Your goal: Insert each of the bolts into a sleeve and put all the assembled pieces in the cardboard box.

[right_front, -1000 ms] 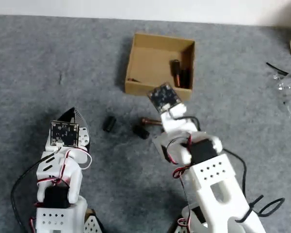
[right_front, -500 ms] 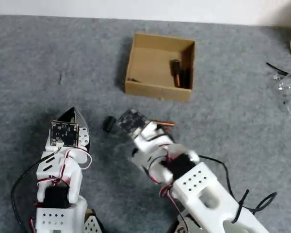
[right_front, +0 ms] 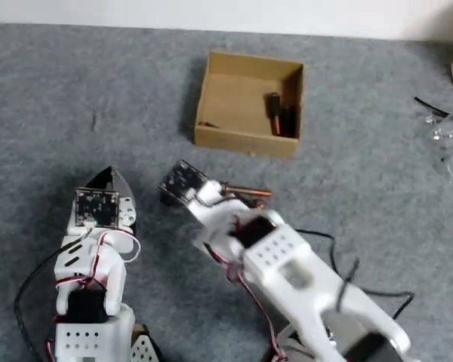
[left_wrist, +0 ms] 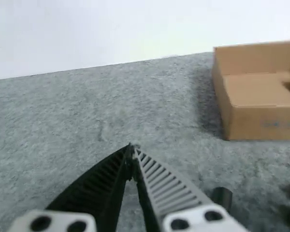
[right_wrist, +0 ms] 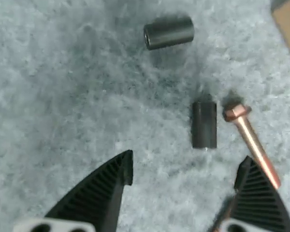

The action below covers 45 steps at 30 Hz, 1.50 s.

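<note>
R jaws wide apart, nearer sleeve (right_wrist: pixel 204 123) & bolt (right_wrist: pixel 249 137) just ahead.

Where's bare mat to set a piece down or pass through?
Bare mat left of the cardboard box, beyond the left gripper. More between the box and the cables. Crowded in front of the box: sleeves, bolt, right gripper.

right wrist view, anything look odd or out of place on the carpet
Nothing stands out. One sleeve and a second sleeve lie on their sides on the carpet, with the copper bolt loose beside the second sleeve, not yet inserted.
</note>
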Each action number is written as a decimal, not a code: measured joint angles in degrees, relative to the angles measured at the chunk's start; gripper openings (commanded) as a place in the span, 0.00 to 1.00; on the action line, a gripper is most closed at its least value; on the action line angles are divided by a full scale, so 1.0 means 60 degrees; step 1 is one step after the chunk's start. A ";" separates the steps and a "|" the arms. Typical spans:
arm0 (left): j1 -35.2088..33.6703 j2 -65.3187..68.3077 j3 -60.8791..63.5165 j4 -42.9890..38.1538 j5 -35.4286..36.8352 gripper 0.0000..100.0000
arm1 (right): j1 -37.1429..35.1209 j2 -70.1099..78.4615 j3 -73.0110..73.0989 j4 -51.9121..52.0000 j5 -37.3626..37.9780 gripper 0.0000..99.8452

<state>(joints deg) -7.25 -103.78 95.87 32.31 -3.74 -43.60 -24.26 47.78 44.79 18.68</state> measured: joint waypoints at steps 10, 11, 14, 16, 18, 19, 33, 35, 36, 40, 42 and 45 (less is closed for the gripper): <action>-0.0440 0.0000 0.0000 -0.0132 0.0000 0.01 | 0.0000 0.3253 -0.1377 -0.0557 0.0000 0.30; -0.0440 0.0000 0.0000 -0.0132 0.0000 0.01 | 0.0000 0.3297 -0.1377 -0.0659 0.0000 0.30; -0.0440 0.0000 0.0000 -0.0132 0.0000 0.01 | 0.0132 0.3399 -0.1392 -0.0996 0.0000 0.30; -0.0440 0.0000 0.0000 -0.0132 0.0000 0.01 | 0.0249 0.3399 -0.1392 -0.1187 0.0000 0.30; -0.0440 0.0000 0.0000 -0.0132 0.0000 0.01 | 0.0352 0.3399 -0.1392 -0.1436 0.0015 0.30; -0.0440 0.0000 0.0000 -0.0132 0.0000 0.01 | 0.0425 0.3399 -0.1392 -0.1524 0.0015 0.30; -0.0440 0.0000 0.0000 -0.0161 0.0000 0.01 | 0.0762 0.3399 -0.1392 -0.1656 0.0029 0.30; -0.0440 0.0000 0.0000 -0.0161 0.0000 0.01 | 0.0762 0.3399 -0.1392 -0.1656 0.0029 0.30; -0.0440 0.0000 0.0000 -0.0161 0.0000 0.01 | 0.0762 0.3399 -0.1319 -0.1656 0.0029 0.30; -0.0440 0.0000 0.0000 -0.0161 0.0000 0.01 | 0.0762 0.3399 -0.1143 -0.1656 0.0029 0.30; -0.0440 0.0000 0.0000 -0.0161 0.0000 0.01 | 0.0762 0.3399 -0.1128 -0.1802 0.0029 0.30; -0.0440 0.0000 0.0000 -0.0161 0.0000 0.01 | 0.0762 0.3560 -0.1055 -0.2095 0.0029 0.30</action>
<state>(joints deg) -9.89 -103.78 95.87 31.34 -3.74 -39.03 -2.90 41.45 32.22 18.86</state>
